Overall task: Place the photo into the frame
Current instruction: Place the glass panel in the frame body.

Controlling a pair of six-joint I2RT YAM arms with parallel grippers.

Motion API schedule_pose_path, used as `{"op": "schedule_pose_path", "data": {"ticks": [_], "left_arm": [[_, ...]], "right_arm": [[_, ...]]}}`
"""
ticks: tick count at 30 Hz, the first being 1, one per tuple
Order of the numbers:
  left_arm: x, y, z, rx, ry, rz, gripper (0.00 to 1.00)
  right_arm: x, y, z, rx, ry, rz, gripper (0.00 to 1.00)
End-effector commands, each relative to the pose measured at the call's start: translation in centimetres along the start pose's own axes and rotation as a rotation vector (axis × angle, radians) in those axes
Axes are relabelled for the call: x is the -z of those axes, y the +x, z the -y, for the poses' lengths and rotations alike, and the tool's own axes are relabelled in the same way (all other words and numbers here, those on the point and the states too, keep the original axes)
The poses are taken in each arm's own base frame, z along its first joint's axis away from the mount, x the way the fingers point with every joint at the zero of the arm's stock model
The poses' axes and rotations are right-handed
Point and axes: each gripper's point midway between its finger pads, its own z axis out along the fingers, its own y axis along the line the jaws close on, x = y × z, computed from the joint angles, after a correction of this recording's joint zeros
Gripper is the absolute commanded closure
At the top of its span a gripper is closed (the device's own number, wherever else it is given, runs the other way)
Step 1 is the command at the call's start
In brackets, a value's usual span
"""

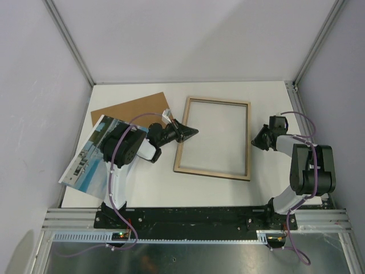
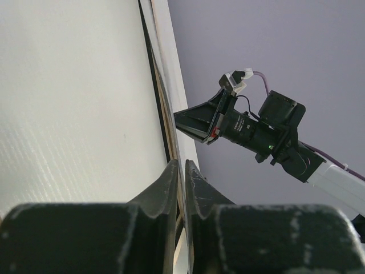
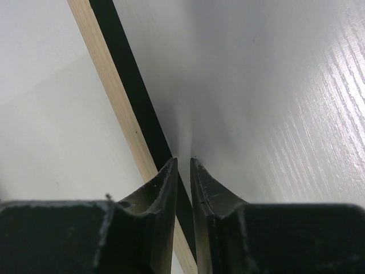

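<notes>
The frame [image 1: 219, 101] lay flat in the middle of the bench [image 1: 268, 94] with its light wood back facing up, and inside its four rails there was only clear glazing, the white bench showing through. The photo [image 1: 85, 162] was not in it. It lay well apart at the bench's left side, with one corner hanging past the edge and the left arm [image 1: 122, 145] crossing above it. The brown backing board [image 1: 134, 108] lay behind the photo, its near corner tucked under the print and its far corner near the frame's top left corner. The left gripper [image 1: 194, 132] [image 2: 182, 162] was above the frame's left rail, its fingers [image 2: 165, 185] nearly shut. The right gripper [image 1: 255, 138] [image 3: 183, 161] met the outside of the right rail, opposite the left one. Its fingers [image 3: 162, 188] were drawn almost together over the wood and black strip [image 3: 108, 74], though I could not tell whether they actually pinched it.
</notes>
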Motion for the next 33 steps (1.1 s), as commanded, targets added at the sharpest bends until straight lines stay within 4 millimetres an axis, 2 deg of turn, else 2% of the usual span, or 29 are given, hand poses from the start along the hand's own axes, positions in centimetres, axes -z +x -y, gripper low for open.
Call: {"op": "schedule_pose_path", "data": {"ticks": [1, 7, 14, 18, 23, 33], "left_arm": [[-0.8, -0.1, 1.1, -0.056, 0.051, -0.014, 0.84], [-0.8, 0.1, 0.4, -0.054, 0.031, -0.023, 0.74], [-0.8, 0.4, -0.4, -0.053, 0.011, -0.035, 0.7], [-0.8, 0.6, -0.7, -0.055, -0.001, -0.041, 0.7], [-0.6, 0.8, -1.1, -0.056, -0.015, -0.048, 0.69], [-0.7, 0.8, -1.7, -0.064, -0.038, -0.054, 0.67]], "right_arm": [[-0.2, 2.8, 1.8, 0.014, 0.066, -0.095, 0.77], [0.0, 2.6, 1.7, 0.016, 0.066, -0.088, 0.69], [0.5, 2.1, 1.6, 0.026, 0.069, -0.067, 0.61], [1.3, 1.1, 1.0, 0.049, 0.075, -0.035, 0.58], [2.8, -0.3, -0.8, 0.094, 0.067, 0.009, 0.51], [6.1, -0.2, -7.3, 0.245, -0.052, 0.054, 0.37]]}}
